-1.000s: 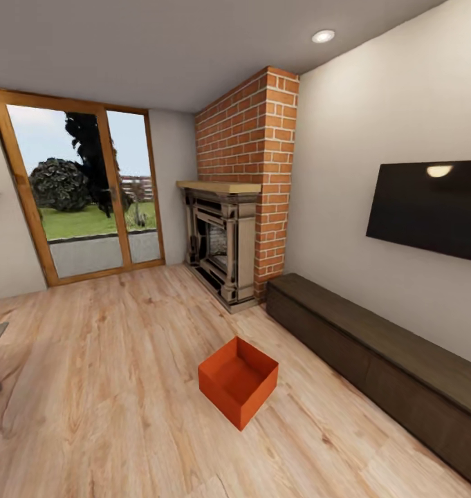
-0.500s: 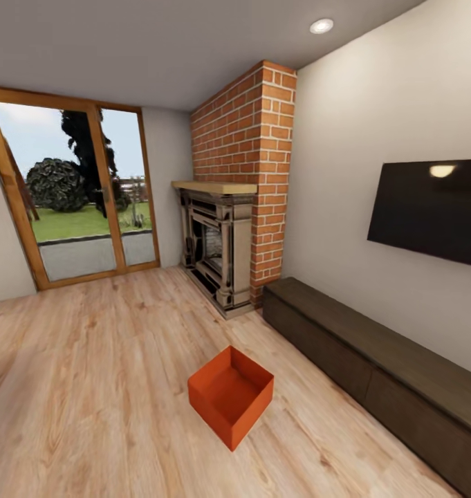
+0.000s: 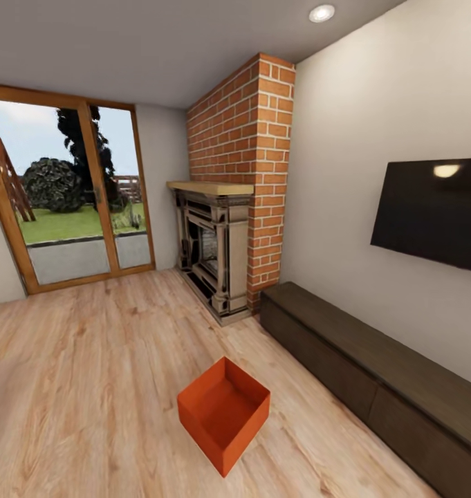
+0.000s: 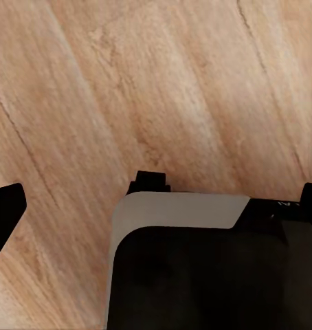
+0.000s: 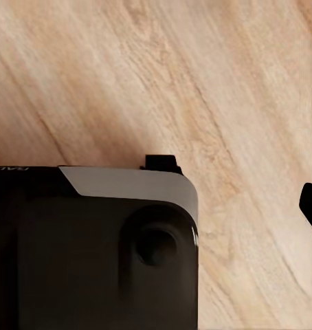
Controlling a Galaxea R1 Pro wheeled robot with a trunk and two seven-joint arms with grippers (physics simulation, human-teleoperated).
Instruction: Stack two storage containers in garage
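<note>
One storage container (open-topped) sits on the plank floor.

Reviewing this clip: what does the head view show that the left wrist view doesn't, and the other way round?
Head view alone: one orange-red storage container standing open-top on the floor, the brick fireplace, the wall TV, the long dark cabinet and the glass doors. Left wrist view alone: a close look at dark and grey robot bodywork just above the planks. Shared: the light wood plank floor.
</note>
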